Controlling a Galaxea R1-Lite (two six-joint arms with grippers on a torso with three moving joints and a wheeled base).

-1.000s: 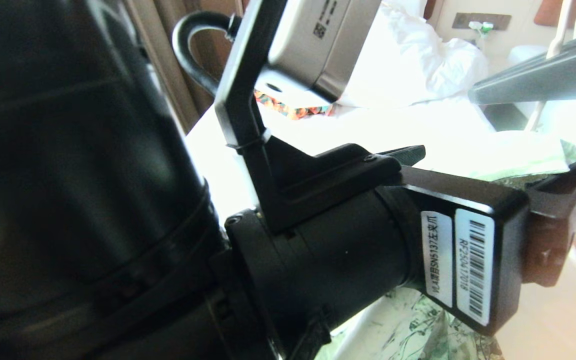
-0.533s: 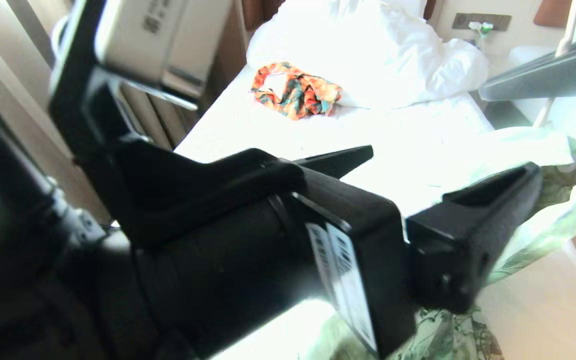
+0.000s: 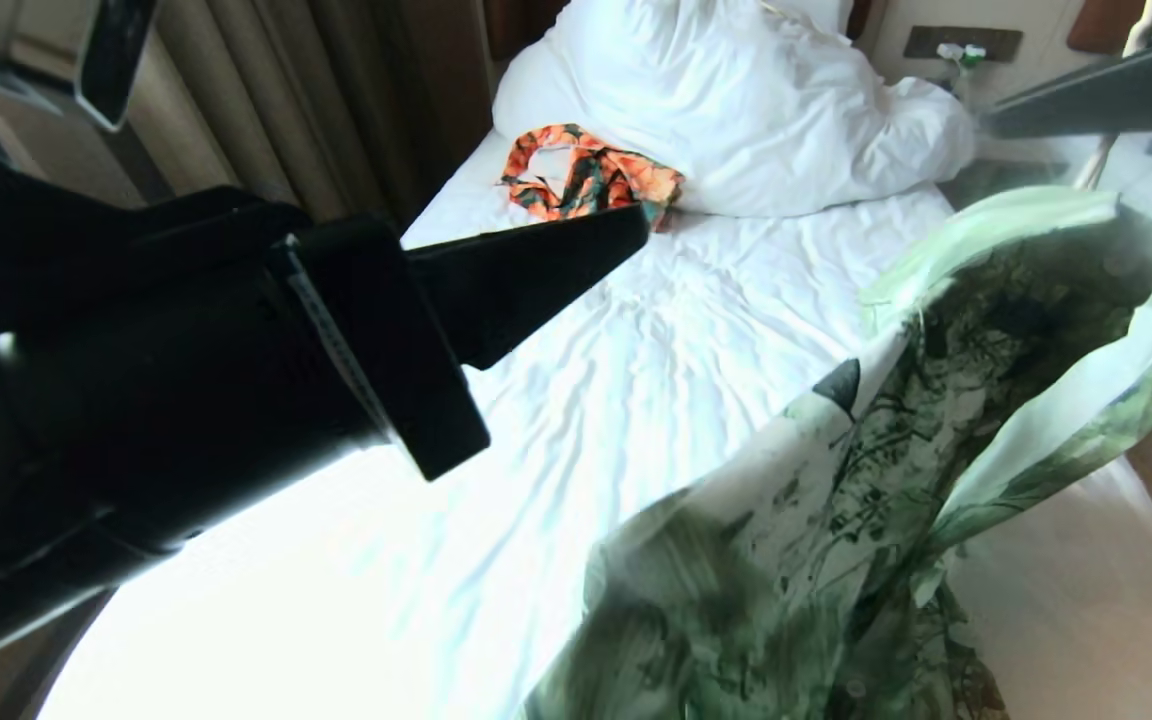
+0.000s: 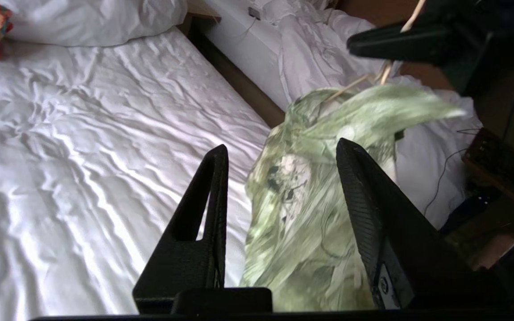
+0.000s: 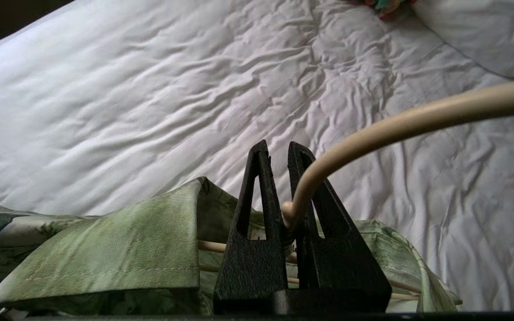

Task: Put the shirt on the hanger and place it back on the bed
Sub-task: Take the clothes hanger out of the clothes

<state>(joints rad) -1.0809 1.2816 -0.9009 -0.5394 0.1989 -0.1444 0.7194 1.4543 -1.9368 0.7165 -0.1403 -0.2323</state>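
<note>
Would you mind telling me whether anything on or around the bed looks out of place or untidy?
An orange, black and teal garment lies crumpled on the bed against the bunched white duvet, unrelated to the job. The shirt hangs bunched and lopsided from the hanger, which the right gripper holds above the bed.

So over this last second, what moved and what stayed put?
The left gripper pulled back toward the head view's left edge, uncovering the bed; its fingers are apart, holding nothing. The shirt still hangs at about the same height. The right gripper stays clamped on the hanger at its neck. The orange patterned garment and duvet have not moved.
</note>
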